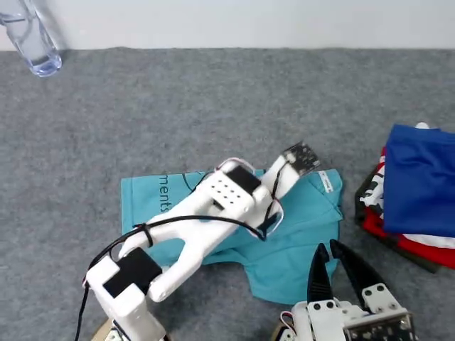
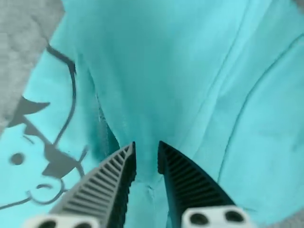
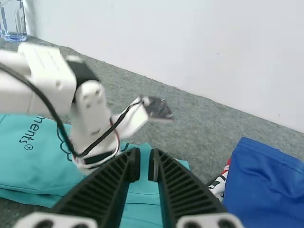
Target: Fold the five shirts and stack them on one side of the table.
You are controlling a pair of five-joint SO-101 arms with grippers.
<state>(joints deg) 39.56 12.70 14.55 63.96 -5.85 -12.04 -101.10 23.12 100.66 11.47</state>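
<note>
- The left hand (image 2: 146, 146) is slightly open over the teal shirt (image 1: 291, 263), which lies in the middle of the bench (image 1: 213, 99).
- The right hand (image 1: 328, 246) is almost clenched, holding nothing, at the shirt's near edge.
- A stack of shirts (image 1: 416, 192), blue on top, lies to the right.

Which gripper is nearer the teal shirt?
Left. The left gripper is down on the teal shirt, slightly open; the right gripper hangs raised by its near edge.

right claw (image 3: 144, 155) nearly closed over teal shirt (image 3: 33, 164), blue shirt (image 3: 266, 185) nearby
</note>
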